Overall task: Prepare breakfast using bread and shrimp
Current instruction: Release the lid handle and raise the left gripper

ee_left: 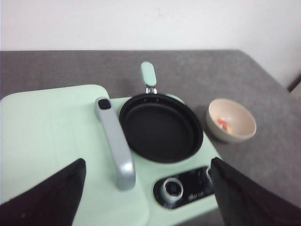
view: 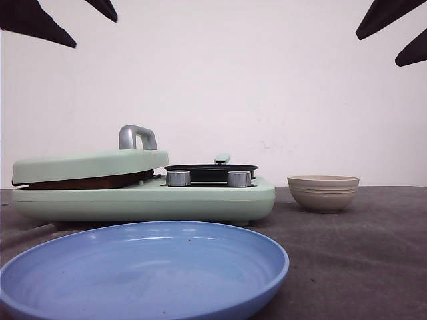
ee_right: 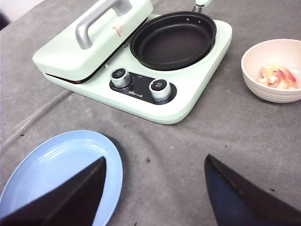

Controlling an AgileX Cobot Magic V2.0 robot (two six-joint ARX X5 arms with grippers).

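Both arms are hanging up high with the left gripper (ee_left: 148,197) and right gripper (ee_right: 155,197) wide apart and holding nothing, the shrimp (ee_right: 276,76) are still sitting in the bowl (ee_right: 263,89) near the table's right edge, the pan (ee_right: 173,35) and blue plate (view: 143,273) are bare, and no bread is showing, so the cooking is looking barely begun

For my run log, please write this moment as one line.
left gripper: open, above press lid | right gripper: open, empty | pan: empty | bowl: shrimp | blue plate: empty | bread: not visible
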